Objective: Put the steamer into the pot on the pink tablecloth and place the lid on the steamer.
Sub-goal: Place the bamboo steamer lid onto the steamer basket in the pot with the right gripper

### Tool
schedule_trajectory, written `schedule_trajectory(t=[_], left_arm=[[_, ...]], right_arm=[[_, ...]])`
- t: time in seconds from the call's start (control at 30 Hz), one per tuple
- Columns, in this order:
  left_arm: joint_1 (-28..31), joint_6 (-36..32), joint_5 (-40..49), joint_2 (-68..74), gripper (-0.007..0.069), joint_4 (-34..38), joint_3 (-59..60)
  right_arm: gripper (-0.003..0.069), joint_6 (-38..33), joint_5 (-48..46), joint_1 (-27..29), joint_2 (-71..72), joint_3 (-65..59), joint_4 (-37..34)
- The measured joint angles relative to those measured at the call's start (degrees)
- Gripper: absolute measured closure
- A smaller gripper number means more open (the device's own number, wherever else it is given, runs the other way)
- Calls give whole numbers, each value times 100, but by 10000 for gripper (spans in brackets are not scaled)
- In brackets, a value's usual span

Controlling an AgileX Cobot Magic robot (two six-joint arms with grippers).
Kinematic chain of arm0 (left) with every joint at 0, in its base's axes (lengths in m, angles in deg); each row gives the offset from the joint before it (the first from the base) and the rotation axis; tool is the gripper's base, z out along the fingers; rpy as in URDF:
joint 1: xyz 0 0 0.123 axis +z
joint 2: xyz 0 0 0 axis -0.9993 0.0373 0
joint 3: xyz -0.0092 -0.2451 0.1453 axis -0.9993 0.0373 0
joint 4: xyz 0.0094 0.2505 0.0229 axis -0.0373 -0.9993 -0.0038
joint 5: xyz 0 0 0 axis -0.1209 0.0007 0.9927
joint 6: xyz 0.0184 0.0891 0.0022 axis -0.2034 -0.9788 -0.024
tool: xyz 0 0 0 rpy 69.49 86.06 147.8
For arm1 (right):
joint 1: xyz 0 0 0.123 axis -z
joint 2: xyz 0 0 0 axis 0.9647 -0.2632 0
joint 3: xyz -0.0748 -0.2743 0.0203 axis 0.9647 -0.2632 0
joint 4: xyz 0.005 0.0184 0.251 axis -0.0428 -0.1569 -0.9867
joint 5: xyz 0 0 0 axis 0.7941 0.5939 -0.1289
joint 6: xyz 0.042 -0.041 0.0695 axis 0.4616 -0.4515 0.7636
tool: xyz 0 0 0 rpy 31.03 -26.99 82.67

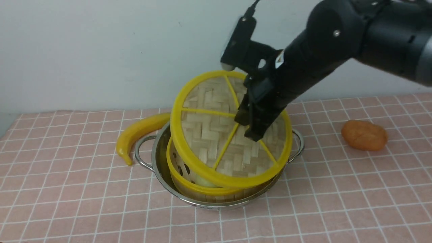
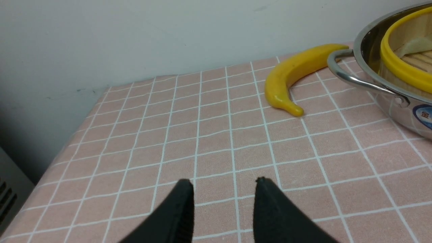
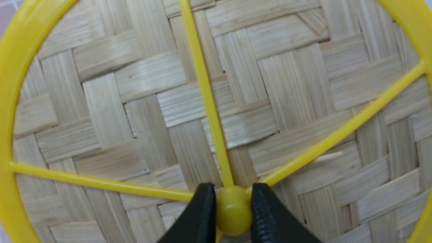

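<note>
Left gripper (image 2: 223, 181) hangs over the pink tablecloth (image 2: 135, 141) with its jaws apart and nothing between them. Further out from it there's a yellow banana (image 1: 140, 132), right up against the pot (image 1: 158, 158). The steamer (image 1: 182, 167) sits inside the pot, below the right gripper (image 3: 233, 192), which is clamped on the centre knob of the lid (image 1: 206, 131). Lid's tilted, far edge raised, near edge low by the steamer's rim. Well off to that gripper's right sits an orange lump (image 1: 364, 135).
</note>
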Motion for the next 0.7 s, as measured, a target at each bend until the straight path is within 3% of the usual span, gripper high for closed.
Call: schedule_trajectory(t=[0.7], left_arm=[[0, 0, 0, 0, 382, 0, 0]], right_arm=[[513, -164, 596, -59, -661, 169, 78]])
